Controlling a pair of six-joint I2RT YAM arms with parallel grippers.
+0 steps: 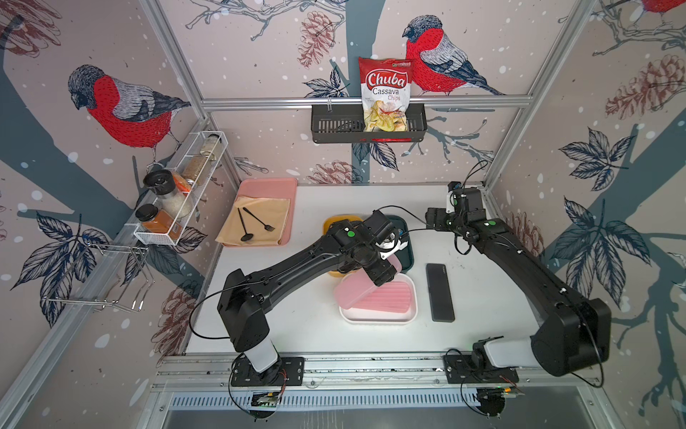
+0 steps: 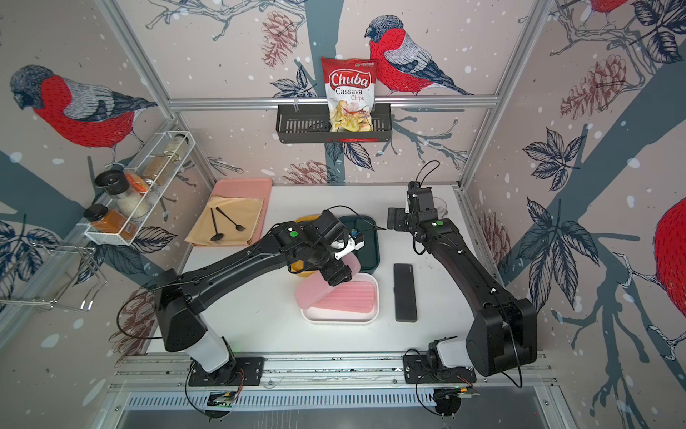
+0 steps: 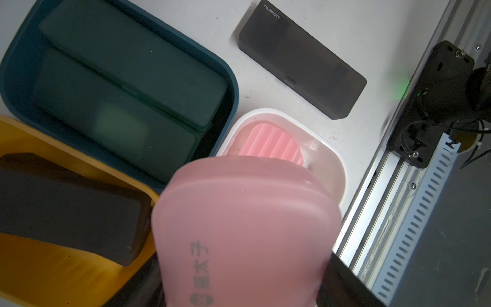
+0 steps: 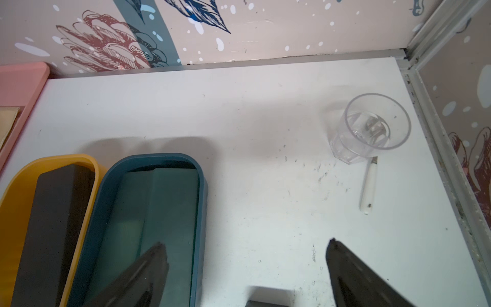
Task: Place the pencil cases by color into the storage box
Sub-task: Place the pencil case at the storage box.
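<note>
Left gripper [image 1: 384,269] is clamped on a pink pencil case [image 3: 247,226], which is tilted over the white tub [image 3: 337,170] where a ribbed pink case [image 3: 268,143] lies. The held case's printed characters are slightly blurred but partly readable. Just beside the white tub, a black case [image 3: 303,58] marked "nusign" lies on the table. Behind the white tub, a teal tub [image 3: 16,87] holds two dark green cases [image 3: 127,58] and a yellow tub [image 3: 32,265] holds a second black case [image 3: 66,207]. Right gripper [image 4: 247,265] hangs wide open, empty, farther back. A "Chuba Cassava Chips" bag [image 1: 386,93] sits in a wall basket.
</note>
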